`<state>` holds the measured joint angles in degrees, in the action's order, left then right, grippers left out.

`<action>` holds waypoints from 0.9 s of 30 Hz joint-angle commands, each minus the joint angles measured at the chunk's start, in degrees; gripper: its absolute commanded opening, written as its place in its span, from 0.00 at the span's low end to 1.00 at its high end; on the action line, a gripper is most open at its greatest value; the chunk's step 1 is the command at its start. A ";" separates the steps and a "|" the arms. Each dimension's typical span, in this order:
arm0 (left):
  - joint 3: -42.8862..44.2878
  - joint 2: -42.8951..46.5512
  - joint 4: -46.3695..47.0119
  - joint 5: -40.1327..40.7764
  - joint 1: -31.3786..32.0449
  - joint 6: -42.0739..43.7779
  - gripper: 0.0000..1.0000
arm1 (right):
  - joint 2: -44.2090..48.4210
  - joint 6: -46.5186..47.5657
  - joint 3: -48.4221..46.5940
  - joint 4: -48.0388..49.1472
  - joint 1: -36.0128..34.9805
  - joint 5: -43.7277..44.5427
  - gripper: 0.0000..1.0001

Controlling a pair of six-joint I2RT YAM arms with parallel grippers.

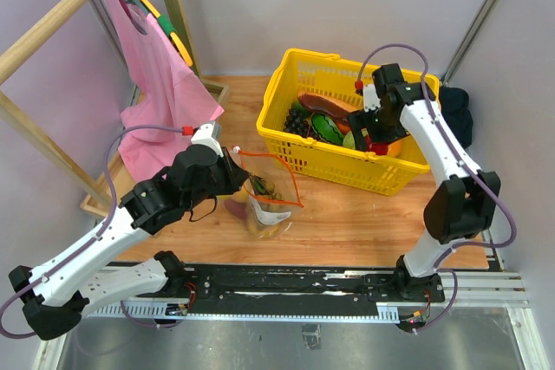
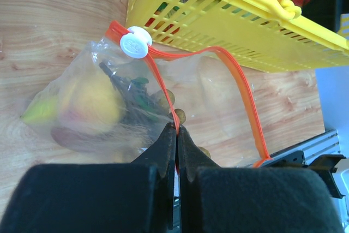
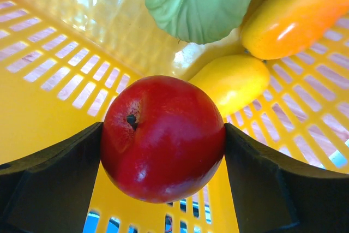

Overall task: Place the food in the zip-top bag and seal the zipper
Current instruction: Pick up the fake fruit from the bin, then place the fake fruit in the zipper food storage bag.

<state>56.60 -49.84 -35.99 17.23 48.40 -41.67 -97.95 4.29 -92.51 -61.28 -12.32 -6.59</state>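
The clear zip-top bag [image 1: 269,205] lies on the wooden table in front of the yellow basket, its mouth held open. In the left wrist view the bag [image 2: 82,107] holds an orange-yellow fruit [image 2: 92,105] and dark pieces. My left gripper [image 2: 177,129] is shut on the red zipper strip [image 2: 163,91], near the white slider [image 2: 135,42]. My right gripper [image 3: 162,135] is inside the basket, shut on a red apple-like fruit [image 3: 163,137]. From above the right gripper [image 1: 379,140] sits low in the basket's right half.
The yellow mesh basket [image 1: 299,146] holds a bread roll [image 1: 325,103], dark grapes [image 1: 297,120], green vegetables [image 1: 329,130] and yellow-orange pieces [image 3: 234,83]. A purplish piece [image 1: 236,207] lies in the left part of the bag. A pink cloth [image 1: 160,84] hangs on a wooden rack at the left.
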 commanded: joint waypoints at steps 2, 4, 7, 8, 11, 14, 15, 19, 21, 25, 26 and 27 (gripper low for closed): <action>1.78 -0.15 2.34 -0.75 0.07 1.39 0.00 | 8.75 -0.71 -2.41 2.75 -2.00 3.00 0.40; 2.00 -0.26 2.24 -0.84 0.11 1.60 0.00 | 12.36 -1.37 -1.96 5.37 -2.09 2.06 0.38; 2.18 -0.18 2.15 -0.89 0.08 1.91 0.01 | 18.90 -2.55 -0.10 11.25 -2.39 -0.97 0.34; 2.15 -0.13 2.25 -0.89 0.09 2.00 0.00 | 21.15 -3.11 0.97 13.44 -2.60 -2.83 0.34; 1.89 -0.01 2.71 -0.96 0.08 2.03 0.00 | 26.60 -5.10 3.90 19.83 -3.40 -8.86 0.33; 1.89 -0.14 3.09 -1.23 0.09 2.12 0.00 | 28.80 -6.54 4.65 22.84 -5.55 -13.40 0.33; 1.93 -0.16 3.18 -1.35 0.03 2.16 0.00 | 29.17 -6.96 4.95 24.09 -7.39 -14.35 0.32; 1.98 -0.19 3.29 -1.41 0.07 1.98 0.01 | 30.24 -9.07 8.63 30.49 -14.19 -16.93 0.31; 1.85 -0.02 3.29 -1.48 0.10 1.89 0.01 | 30.44 -10.61 10.68 34.20 -17.22 -18.51 0.31; 1.74 0.43 3.29 -1.52 0.08 1.63 0.01 | 30.11 -12.11 14.42 40.10 -23.13 -19.92 0.30; 1.68 0.67 3.25 -1.58 0.07 1.62 0.00 | 30.04 -12.35 15.52 41.42 -24.41 -20.14 0.30; 1.60 0.81 3.29 -1.53 0.06 1.62 0.00 | 29.95 -12.75 16.80 42.88 -25.56 -20.45 0.30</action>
<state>56.69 -50.15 -35.57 16.19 48.40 -40.32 -68.36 -5.72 -78.61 -27.55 -33.32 -23.88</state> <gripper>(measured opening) 0.014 0.829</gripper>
